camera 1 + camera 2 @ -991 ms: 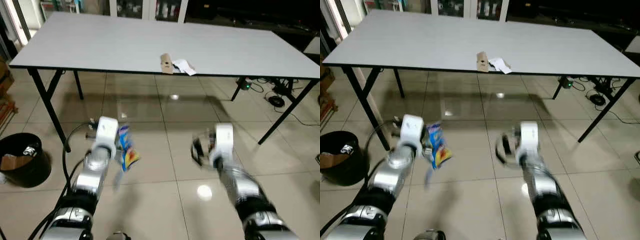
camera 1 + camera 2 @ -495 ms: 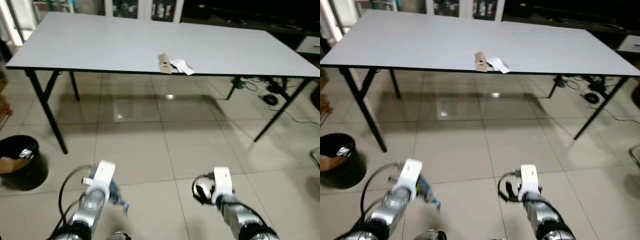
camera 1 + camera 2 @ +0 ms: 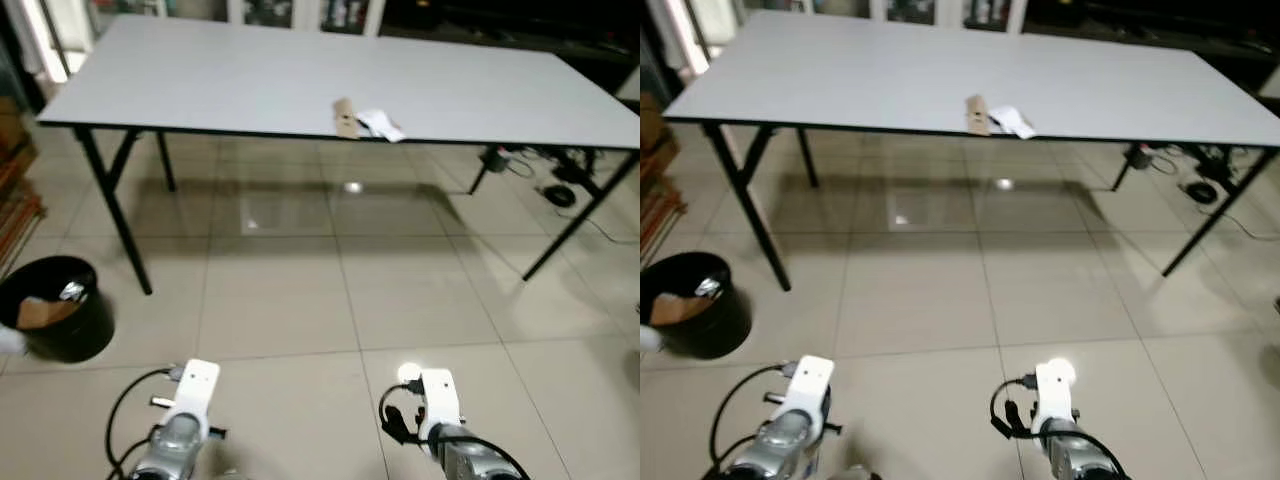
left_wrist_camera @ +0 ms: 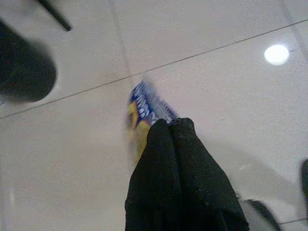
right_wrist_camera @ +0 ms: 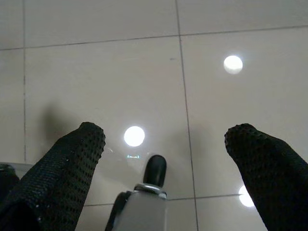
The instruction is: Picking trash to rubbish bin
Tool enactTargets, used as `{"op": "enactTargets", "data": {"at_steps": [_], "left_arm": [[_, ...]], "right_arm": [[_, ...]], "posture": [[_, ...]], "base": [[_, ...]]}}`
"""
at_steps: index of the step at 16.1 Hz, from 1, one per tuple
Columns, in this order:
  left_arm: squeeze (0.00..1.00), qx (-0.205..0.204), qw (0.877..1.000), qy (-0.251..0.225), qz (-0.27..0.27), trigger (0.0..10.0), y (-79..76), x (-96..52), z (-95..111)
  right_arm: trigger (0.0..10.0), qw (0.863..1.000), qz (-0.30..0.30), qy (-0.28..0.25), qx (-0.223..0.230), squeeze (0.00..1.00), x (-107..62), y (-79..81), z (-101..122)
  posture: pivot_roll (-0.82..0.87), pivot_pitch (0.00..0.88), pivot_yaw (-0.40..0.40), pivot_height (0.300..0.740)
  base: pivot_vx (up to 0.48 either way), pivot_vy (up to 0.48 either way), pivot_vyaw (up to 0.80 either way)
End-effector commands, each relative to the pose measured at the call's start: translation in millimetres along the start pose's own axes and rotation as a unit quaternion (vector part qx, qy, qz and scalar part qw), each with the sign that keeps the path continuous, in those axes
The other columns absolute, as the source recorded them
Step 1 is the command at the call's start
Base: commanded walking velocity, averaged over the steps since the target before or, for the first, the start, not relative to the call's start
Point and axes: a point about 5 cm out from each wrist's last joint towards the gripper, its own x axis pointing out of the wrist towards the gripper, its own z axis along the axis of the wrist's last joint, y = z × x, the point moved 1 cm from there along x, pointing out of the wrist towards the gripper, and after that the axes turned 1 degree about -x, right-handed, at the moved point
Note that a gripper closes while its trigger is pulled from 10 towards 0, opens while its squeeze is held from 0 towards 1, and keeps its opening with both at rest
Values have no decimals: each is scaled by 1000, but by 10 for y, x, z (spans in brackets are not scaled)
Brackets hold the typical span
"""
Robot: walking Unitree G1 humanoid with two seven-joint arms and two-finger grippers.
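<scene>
**Both arms low over open tile, wrapper pinched in the left gripper**

The left gripper (image 4: pixel 168 126) is clenched on a blue-and-yellow snack wrapper (image 4: pixel 144 113), held above the floor (image 3: pixel 400 290); the right gripper (image 5: pixel 166 144) is spread wide with nothing between its fingers. A broad stretch of glossy beige tile lies between the arms and the long grey bench (image 3: pixel 220 75) — free room on every side. The black rubbish bin (image 3: pixel 58 320) stands at far left, near the bench's left leg (scraps lie inside it). At the bench's near edge sit a small cardboard piece (image 3: pixel 345 118) and crumpled white paper (image 3: pixel 380 124), touching. Cables (image 3: pixel 560 185) trail under the bench's right end.
</scene>
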Motion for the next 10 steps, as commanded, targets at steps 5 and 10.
{"op": "enactTargets", "data": {"at_steps": [5, 10], "left_arm": [[0, -7, 1000, 3, 5, 10000, -27, -7, -38], [0, -12, 1000, 3, 12, 10000, -22, -10, -48]], "right_arm": [[10000, 1000, -7, -2, 9, 0, -11, -62, -1], [10000, 1000, 0, -11, -12, 0, -4, -29, 32]], "posture": [[-18, 22, -122, 740], [-14, 18, -123, 740]], "base": [[0, 0, 0], [0, 0, 0]]}}
